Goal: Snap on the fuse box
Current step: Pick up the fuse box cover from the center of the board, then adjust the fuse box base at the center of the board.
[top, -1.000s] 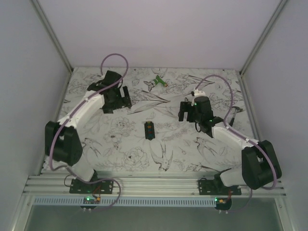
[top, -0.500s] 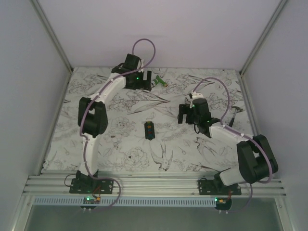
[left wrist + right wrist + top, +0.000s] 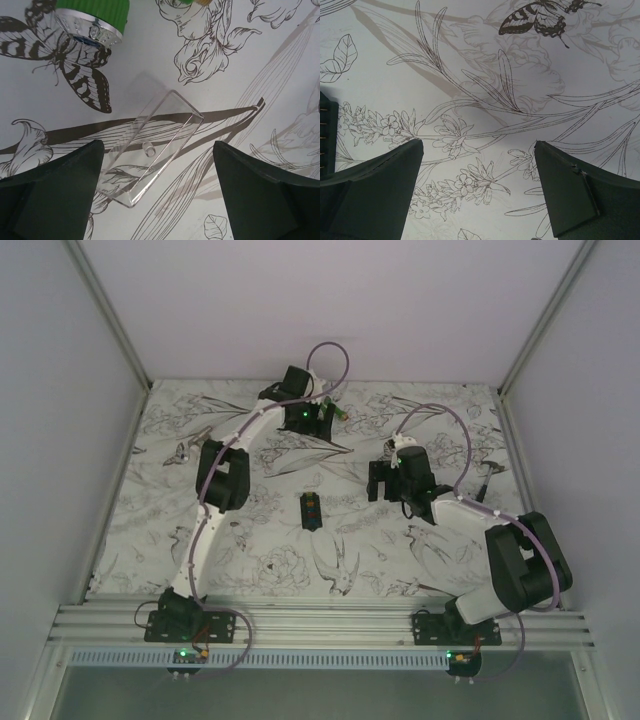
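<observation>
Hovering above clear cover (image 3: 167,122), left tool (image 3: 156,150) spread wide, empty; right tool (image 3: 477,150) spread wide, empty

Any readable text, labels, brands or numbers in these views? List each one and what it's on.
None: no readable text in any view.
fuse box: orange spot on its face; any lettering is too small to read from the top view.
clear cover: no marking visible.
green-capped gadget: no label on the part in view.
table cover: only drawn flowers and butterflies, no words.
</observation>
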Robot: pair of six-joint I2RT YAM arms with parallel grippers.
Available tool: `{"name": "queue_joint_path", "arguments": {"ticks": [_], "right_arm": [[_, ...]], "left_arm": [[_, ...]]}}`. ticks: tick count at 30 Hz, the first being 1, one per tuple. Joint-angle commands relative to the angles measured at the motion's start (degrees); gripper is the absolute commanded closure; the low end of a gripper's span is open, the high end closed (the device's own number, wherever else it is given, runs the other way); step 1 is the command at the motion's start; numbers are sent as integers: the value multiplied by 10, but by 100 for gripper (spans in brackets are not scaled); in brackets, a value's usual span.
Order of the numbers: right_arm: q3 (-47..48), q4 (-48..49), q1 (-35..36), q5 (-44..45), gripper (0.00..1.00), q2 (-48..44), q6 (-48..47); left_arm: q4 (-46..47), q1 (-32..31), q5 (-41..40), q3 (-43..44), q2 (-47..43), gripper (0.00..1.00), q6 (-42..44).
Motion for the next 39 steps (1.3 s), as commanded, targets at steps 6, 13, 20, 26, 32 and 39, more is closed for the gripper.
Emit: {"name": "queue_joint_path", "arguments": {"ticks": [6,13,20,26,32,39], "right_arm": [[20,14,-4,-24,0,14,-5],[24,10,-4,-32,0,22,-3],[27,11,-4,-47,0,31,-3],[22,31,3,-96,0,37,-1],[33,39,58,-108,0,72,2],[53,47,123,-93,0,112,11]], "left_arm": [[-11,-5,34,-61,-29,21,6],[-9,-42,-102,-101,-59,35,13],[-10,-58,-167,-82,-37,44,9],[-10,-61,-172,-90,-50,63,-2],[-9,-63,-203,-149,-117,70,-47],[-10,-64,-265,-302,-277,73,-133]]}}
